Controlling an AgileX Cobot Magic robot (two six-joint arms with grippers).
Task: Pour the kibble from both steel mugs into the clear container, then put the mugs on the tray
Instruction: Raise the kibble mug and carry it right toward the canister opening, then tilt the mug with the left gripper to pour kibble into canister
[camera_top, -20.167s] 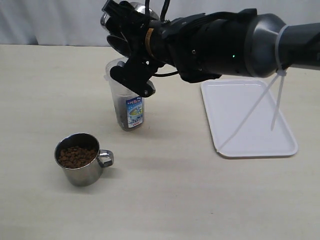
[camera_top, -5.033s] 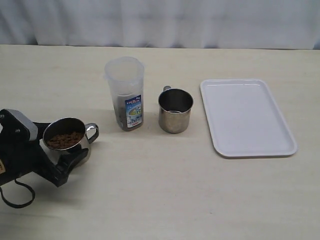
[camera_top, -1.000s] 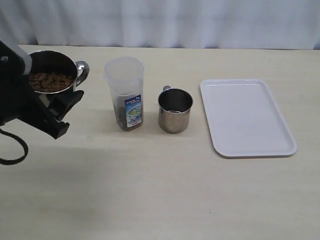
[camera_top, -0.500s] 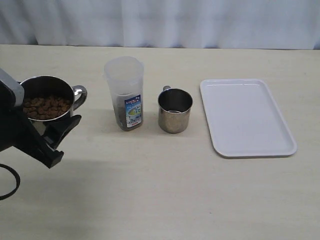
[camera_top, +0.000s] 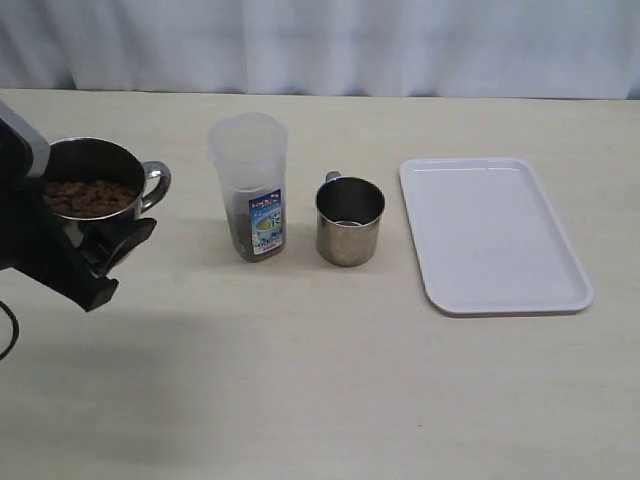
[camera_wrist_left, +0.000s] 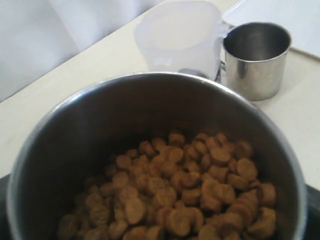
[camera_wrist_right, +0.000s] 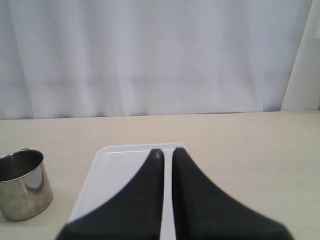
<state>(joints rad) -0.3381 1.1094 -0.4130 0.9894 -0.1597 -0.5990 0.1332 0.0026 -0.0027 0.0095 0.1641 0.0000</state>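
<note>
At the far left of the exterior view my left gripper (camera_top: 90, 235) is shut on a steel mug (camera_top: 95, 185) and holds it upright above the table. The mug is filled with brown kibble (camera_top: 82, 196), which fills the left wrist view (camera_wrist_left: 185, 190). The clear container (camera_top: 249, 185) stands to the mug's right with dark kibble in its lower part. The second steel mug (camera_top: 349, 222) stands empty between the container and the white tray (camera_top: 492, 235). My right gripper (camera_wrist_right: 167, 154) is shut on nothing, short of the tray's (camera_wrist_right: 120, 170) near end; it is outside the exterior view.
A pale curtain closes off the far side of the table. The empty mug (camera_wrist_right: 22, 185) shows beside the tray in the right wrist view. The container (camera_wrist_left: 180, 37) and the empty mug (camera_wrist_left: 256, 57) lie beyond the held mug's rim in the left wrist view.
The left gripper has lifted the full mug off the table. The container and tray have not moved.
</note>
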